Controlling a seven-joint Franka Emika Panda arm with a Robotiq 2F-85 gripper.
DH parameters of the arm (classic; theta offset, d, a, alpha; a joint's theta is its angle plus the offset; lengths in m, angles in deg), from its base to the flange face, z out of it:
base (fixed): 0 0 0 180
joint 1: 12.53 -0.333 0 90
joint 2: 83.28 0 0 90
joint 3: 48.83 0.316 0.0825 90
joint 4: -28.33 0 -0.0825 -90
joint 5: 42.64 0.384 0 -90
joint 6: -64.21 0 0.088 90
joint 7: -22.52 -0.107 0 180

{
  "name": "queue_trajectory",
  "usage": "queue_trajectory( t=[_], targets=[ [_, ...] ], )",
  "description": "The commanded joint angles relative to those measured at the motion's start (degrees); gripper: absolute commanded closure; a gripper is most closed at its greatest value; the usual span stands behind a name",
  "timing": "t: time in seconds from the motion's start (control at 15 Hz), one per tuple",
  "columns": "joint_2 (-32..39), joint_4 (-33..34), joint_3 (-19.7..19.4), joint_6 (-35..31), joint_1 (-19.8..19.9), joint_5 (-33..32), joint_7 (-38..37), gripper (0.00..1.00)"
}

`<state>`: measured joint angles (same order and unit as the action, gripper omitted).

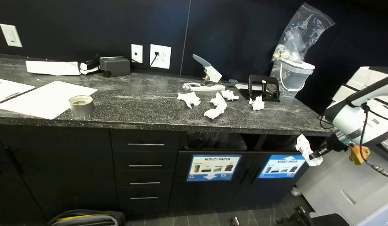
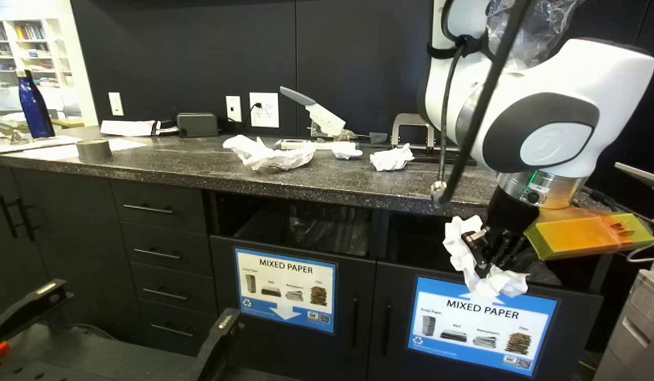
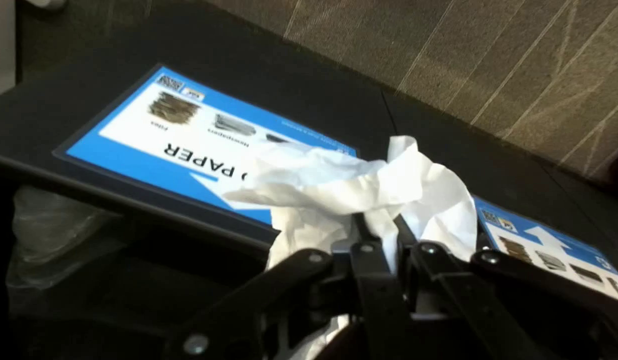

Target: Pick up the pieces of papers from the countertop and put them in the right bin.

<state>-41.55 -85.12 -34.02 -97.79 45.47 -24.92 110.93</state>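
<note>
My black claw (image 1: 312,155) pinches a crumpled white paper piece (image 1: 304,148), partly hiding the right-hand blue-and-white MIXED PAPER sign (image 2: 483,328). On the speckled dark stone surface (image 1: 143,105), other crumpled white scraps (image 1: 189,98) lie near a grey-and-white stapler (image 1: 213,75) and black hole punch (image 1: 256,78).

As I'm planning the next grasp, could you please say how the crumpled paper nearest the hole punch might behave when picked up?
That crumpled paper looks thin, so probably light. Its creased folds would likely squash in a grip, and its jagged outline makes rolling unlikely.
</note>
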Motion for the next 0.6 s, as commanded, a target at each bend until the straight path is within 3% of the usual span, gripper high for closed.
queue_trajectory(
  t=[0.0,0.2,0.53],
  targets=[
    [8.01,8.72,6.57,-0.56,5.62,0.31,6.02,0.88],
    [13.94,14.32,7.61,-0.1,6.76,-0.8,6.96,0.9],
    [21.87,22.98,6.39,-0.43,3.16,-4.38,5.24,0.88]
  ],
)
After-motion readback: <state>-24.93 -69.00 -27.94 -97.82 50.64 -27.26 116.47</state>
